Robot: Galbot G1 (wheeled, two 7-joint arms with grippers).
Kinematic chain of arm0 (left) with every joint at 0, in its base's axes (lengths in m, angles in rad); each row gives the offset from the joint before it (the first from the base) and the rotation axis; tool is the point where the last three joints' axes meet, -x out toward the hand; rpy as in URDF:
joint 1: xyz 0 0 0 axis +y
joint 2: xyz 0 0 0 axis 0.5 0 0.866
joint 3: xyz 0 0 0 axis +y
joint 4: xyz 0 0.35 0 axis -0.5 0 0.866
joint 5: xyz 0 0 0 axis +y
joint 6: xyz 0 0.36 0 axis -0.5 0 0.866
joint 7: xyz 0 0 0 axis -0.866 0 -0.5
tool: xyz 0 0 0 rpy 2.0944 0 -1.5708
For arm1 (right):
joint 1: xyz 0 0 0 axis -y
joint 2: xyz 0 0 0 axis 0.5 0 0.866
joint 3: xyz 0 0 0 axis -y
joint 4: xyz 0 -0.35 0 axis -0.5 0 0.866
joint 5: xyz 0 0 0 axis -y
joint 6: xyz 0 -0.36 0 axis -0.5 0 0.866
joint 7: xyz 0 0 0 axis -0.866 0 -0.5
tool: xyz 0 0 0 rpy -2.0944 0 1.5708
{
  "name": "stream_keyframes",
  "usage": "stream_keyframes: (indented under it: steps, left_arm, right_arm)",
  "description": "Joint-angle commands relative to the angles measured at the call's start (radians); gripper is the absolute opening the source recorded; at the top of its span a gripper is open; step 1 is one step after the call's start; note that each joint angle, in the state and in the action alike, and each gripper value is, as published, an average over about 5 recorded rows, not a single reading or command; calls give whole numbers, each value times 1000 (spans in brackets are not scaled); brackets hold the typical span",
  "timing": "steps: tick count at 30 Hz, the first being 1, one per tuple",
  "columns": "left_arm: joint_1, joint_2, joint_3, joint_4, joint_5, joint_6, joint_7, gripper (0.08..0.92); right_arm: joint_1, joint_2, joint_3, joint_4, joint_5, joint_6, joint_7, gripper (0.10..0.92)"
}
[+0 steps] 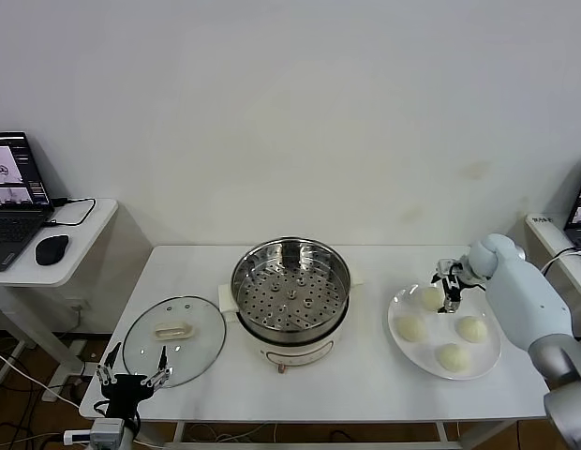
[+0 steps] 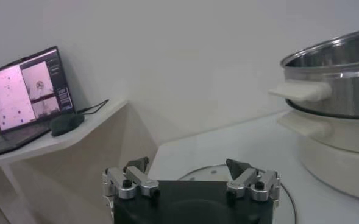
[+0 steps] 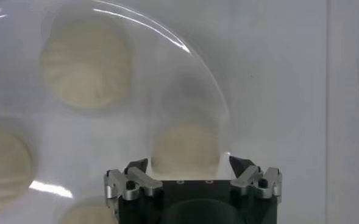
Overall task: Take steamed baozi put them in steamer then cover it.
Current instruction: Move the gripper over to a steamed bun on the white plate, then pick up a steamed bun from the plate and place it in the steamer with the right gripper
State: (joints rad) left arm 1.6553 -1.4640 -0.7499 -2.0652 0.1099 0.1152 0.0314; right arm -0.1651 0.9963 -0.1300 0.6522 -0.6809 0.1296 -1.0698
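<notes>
Presently the right tool (image 3: 189,167), fingers spread, straddles the plate's rear baozi (image 3: 185,149) from above; left tool (image 2: 190,173) spread, idle at the desk's left edge.

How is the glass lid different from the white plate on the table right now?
The glass lid is clear, with a cream handle, and lies left of the steamer; the white plate is opaque and lies right of it. The lid holds nothing; the plate holds four baozi. Both are round and lie flat on the table.

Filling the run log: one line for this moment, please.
right gripper: over rear baozi on plate | left gripper: open, idle by cover | steamer: empty
</notes>
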Motion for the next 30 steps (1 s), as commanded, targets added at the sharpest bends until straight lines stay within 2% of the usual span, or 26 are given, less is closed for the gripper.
stream_keyframes:
  steps: [1,5,16,23,30]
  left_arm:
    - [1,0,0,0,0,0,0,823]
    - [2,0,1,0,0,0,1,823]
    - [10,-5,2,-12,2,0,0,823]
    - [14,-9,8,-22,4,0,0,823]
    - [20,-7,12,-36,9,3,0,823]
  right_arm:
    - [-1,4,2,-9,-2,2,9,697]
    - [4,4,-3,-14,4,3,7,655]
    - [22,-18,-16,18,66,2,-18,621]
    - [110,-111,-138,163,263,-8,-118,628]
    - [344,-144,-321,255,449,-9,-232,628]
